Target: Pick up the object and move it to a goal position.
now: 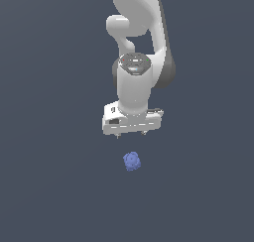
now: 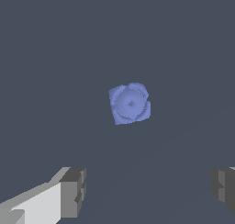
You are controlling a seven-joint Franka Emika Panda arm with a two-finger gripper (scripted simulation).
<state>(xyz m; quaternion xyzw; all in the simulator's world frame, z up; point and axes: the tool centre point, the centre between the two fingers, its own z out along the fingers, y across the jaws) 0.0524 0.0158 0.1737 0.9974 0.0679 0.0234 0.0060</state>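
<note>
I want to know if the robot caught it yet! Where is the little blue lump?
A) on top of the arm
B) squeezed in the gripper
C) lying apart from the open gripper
C: the blue lump lies clear of the open gripper, whose fingers hold nothing.

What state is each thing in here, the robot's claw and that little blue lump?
gripper: open, fingers wide apart, holding nothing, apart from the lump.
blue lump: not gripped, lying free on the dark surface in the wrist view, intact.
</note>
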